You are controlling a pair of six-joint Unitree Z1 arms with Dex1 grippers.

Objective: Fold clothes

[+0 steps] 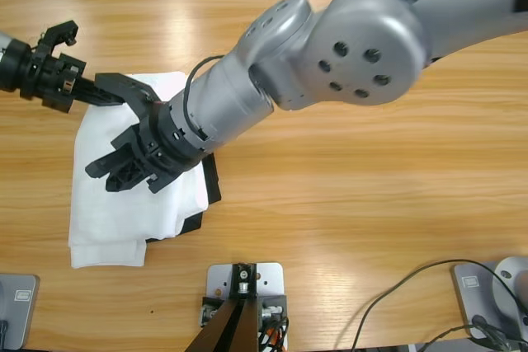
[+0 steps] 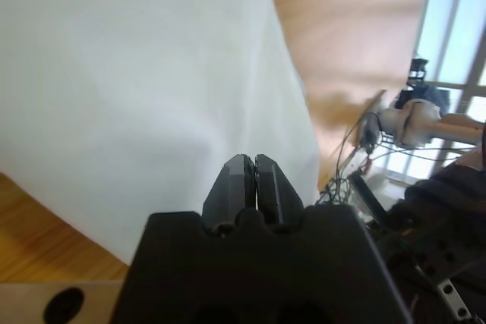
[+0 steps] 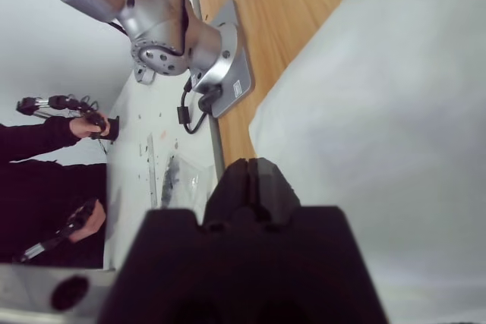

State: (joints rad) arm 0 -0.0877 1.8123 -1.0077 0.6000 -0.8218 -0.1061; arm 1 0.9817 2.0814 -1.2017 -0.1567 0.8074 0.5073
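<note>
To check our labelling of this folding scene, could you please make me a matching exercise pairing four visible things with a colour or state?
Things:
1. T-shirt
2. smaller garment
3. table
4. left gripper

Descriptions:
A. wooden
B. jaws shut
C. white, lying on the table
D. black, showing from under another piece of clothing

Pairs: 1-C, 2-D, 3-A, 4-B

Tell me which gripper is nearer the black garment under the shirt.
Right. The right gripper is over the T-shirt, nearer the black garment at its lower right edge; the left gripper is at its upper left edge.
</note>
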